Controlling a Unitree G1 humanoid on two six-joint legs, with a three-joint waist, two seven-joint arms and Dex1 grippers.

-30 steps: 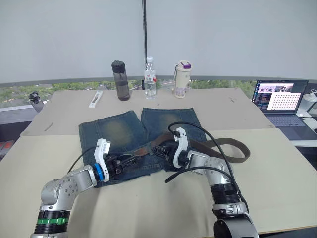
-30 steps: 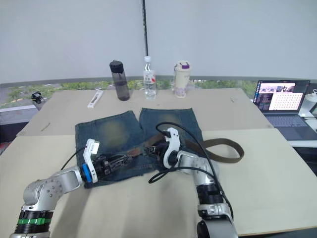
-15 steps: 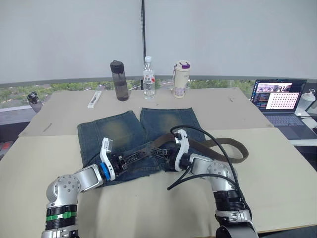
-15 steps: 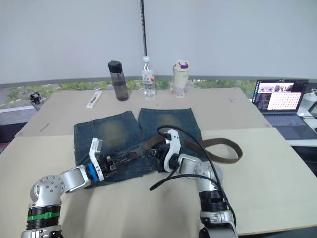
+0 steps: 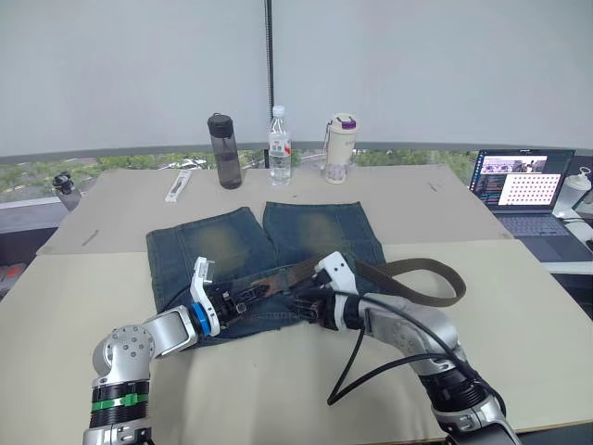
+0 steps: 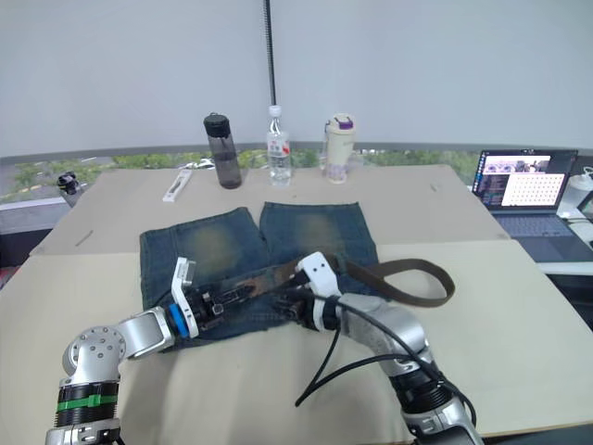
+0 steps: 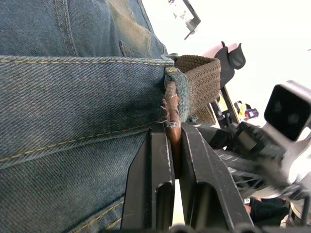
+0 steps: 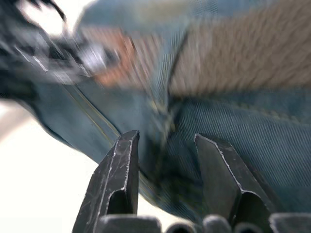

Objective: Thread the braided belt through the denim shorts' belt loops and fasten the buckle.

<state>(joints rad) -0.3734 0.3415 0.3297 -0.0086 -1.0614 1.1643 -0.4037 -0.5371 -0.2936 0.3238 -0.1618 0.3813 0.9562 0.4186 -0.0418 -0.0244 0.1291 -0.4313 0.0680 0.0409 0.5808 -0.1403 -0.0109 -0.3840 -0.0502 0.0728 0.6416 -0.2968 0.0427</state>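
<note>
The denim shorts point(image 5: 222, 243) lie flat on the table, legs pointing away from me. The braided belt point(image 5: 417, 269) runs along the waistband and curls in a loop off to the right. In the left wrist view its reddish-brown tip point(image 7: 172, 114) comes through one of the belt loops point(image 7: 177, 87). My left gripper point(image 7: 174, 145) is shut on that tip, at the waistband's middle point(image 5: 243, 295). My right gripper point(image 8: 165, 138) stands open just over the waistband, next to the braided strap point(image 8: 233, 63) and close to the left one point(image 5: 301, 304). The buckle is hidden.
At the table's back stand a dark bottle point(image 5: 225, 151), a clear water bottle point(image 5: 280, 146) and a cream tumbler point(image 5: 340, 148). A white strip point(image 5: 179, 184) lies back left. An open laptop point(image 5: 523, 190) sits at the far right. A black cable point(image 5: 357, 371) hangs below my right arm.
My left gripper has closed on the belt's tip. My right gripper has opened and let go of the belt, and its forearm has swung lower and to the right.
</note>
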